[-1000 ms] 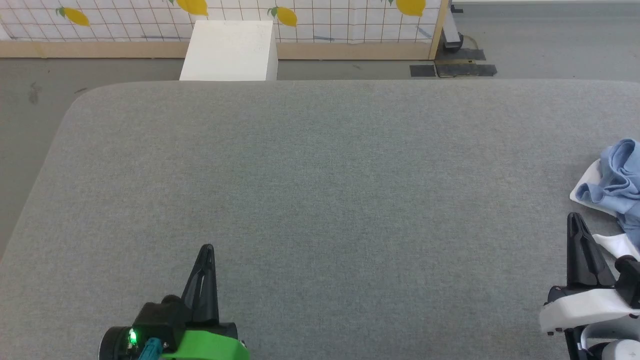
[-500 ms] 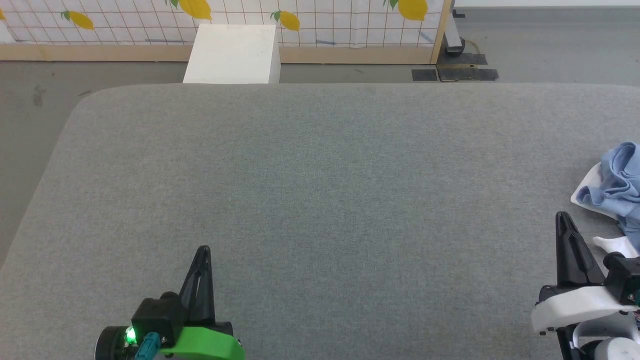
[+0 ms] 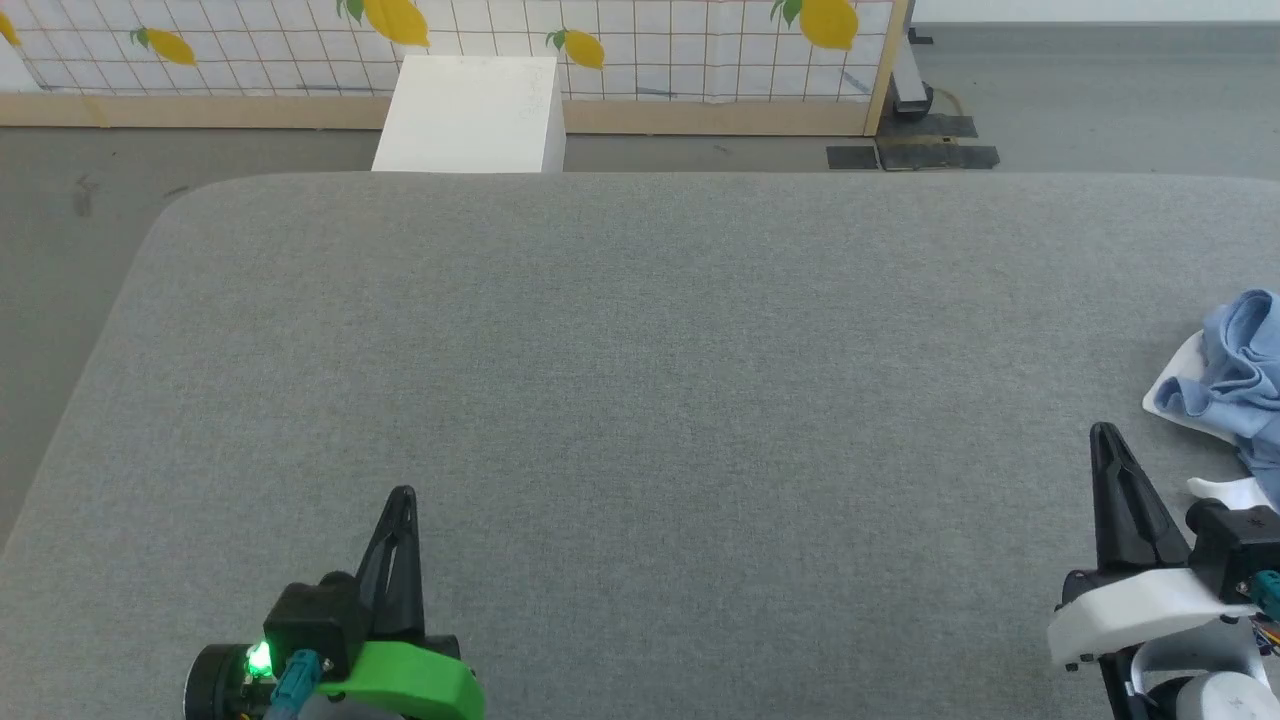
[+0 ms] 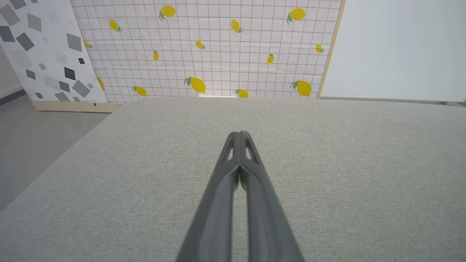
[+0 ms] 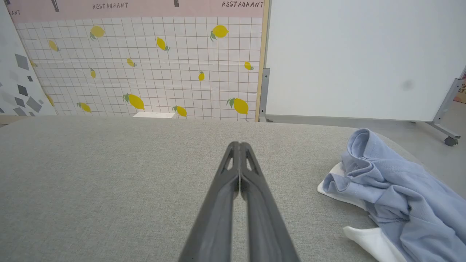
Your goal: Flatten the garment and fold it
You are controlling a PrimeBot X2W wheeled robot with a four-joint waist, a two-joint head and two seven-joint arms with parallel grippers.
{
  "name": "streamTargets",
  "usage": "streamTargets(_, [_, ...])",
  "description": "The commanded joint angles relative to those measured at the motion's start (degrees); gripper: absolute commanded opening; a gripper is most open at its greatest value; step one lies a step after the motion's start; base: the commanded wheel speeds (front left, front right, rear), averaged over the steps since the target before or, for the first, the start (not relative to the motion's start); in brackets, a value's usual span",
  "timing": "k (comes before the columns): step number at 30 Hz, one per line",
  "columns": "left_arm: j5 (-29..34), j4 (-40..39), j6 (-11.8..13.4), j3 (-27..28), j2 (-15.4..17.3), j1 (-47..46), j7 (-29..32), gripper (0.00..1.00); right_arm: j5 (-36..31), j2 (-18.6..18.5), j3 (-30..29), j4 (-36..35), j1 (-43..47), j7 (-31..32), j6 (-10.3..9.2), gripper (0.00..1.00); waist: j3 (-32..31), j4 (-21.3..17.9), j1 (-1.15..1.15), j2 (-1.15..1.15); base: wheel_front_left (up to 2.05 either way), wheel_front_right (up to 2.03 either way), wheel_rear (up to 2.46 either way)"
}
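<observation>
At the right edge of the counter (image 3: 640, 350): garment (image 3: 1235, 370) lying crumpled, light blue with white fabric showing under and beside it, partly cut off by the head view's frame. Not flattened, not folded, lying free. Right gripper (image 3: 1103, 432) sits just left of the heap, near it but apart, fingers pointing away from the robot, jaws clenched tip to tip and empty. Right wrist view agrees: cloth is off to the right of the fingers. Left gripper (image 3: 402, 495) is well apart from the garment, over the near left part of the counter, jaws likewise pressed together, empty. Counter surface is grey woven fabric with a rounded far-left corner. Beyond its far edge: white box (image 3: 470, 115) on the grey floor (image 3: 1100, 100), then a lemon-print grid panel (image 3: 650, 45) in a wooden frame, with a plain white board (image 5: 356, 54) to its right.
</observation>
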Motion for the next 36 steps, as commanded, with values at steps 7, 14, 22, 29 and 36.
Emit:
streamTargets(7, [1.0, 0.3, -0.5, 0.8, -0.2, -1.5, 1.1, 0.0, -0.4, 0.0, 1.1, -0.7, 0.2, 1.0, -0.04, 0.0, -0.3, 0.1, 0.0, 0.0, 0.0, 0.0, 0.0])
streamTargets(14, [1.4, 0.5, -0.6, 1.3, -0.2, -1.8, 1.9, 0.0, -0.5, 0.0, 1.9, -1.0, 0.2, 1.7, -0.04, 0.0, -0.5, 0.3, 0.0, 0.0, 0.0, 0.0, 0.0])
streamTargets(22, [1.9, 0.8, -0.8, 1.8, -0.3, -2.3, 2.9, 0.0, -0.6, 0.0, 2.8, -1.4, 0.3, 2.5, -0.05, 0.0, -0.8, 0.4, 0.0, 0.0, 0.0, 0.0, 0.0])
streamTargets(29, [2.4, 1.0, -0.9, 2.2, -0.3, -2.6, 3.7, 0.0, -0.7, 0.0, 3.5, -1.7, 0.3, 3.2, -0.05, 0.0, -1.0, 0.5, 0.0, 0.0, 0.0, 0.0, 0.0])
streamTargets(36, [2.8, 1.2, -1.1, 2.7, -0.3, -3.0, 4.5, 0.0, -0.8, 0.0, 4.3, -2.0, 0.4, 3.9, -0.05, 0.0, -1.2, 0.7, 0.0, 0.0, 0.0, 0.0, 0.0])
